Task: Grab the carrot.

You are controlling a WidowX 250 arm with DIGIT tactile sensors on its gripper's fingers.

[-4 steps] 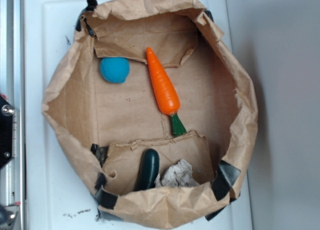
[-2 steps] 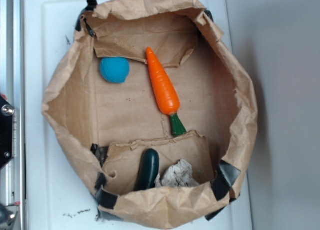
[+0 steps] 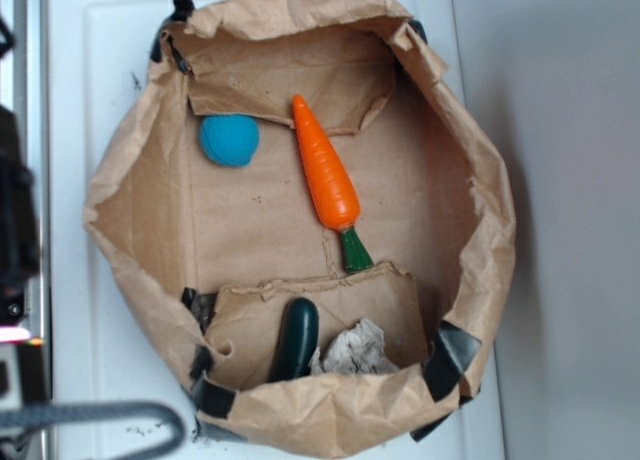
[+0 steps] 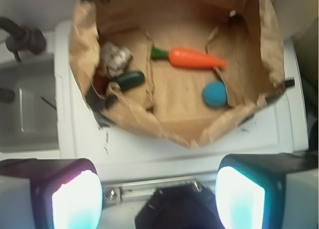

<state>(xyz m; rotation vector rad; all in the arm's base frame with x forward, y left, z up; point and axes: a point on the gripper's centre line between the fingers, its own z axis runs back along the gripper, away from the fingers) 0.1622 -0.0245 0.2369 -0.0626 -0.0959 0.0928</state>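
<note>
Lying free on the floor of the crumpled brown paper bag [image 3: 470, 180], just right of the blue ball [image 3: 229, 140]: the glossy orange plastic toy carrot [image 3: 324, 170]. Hovering outside the bag's near wall with jaws spread wide and holding nothing: the gripper [image 4: 158, 199]. Risking a snag on that raised wall, or a slip off the tapered plastic.

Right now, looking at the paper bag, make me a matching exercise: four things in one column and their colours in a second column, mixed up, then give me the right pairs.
Things:
1. carrot
2. ball
3. cucumber
4. bag

Colours:
A. dark green
B. brown
C. orange with a green stem
D. blue

Pairs: 1-C, 2-D, 3-A, 4-B.

The first three all lie inside the bag. The gripper is outside it, its fingers spread wide apart and holding nothing.
</note>
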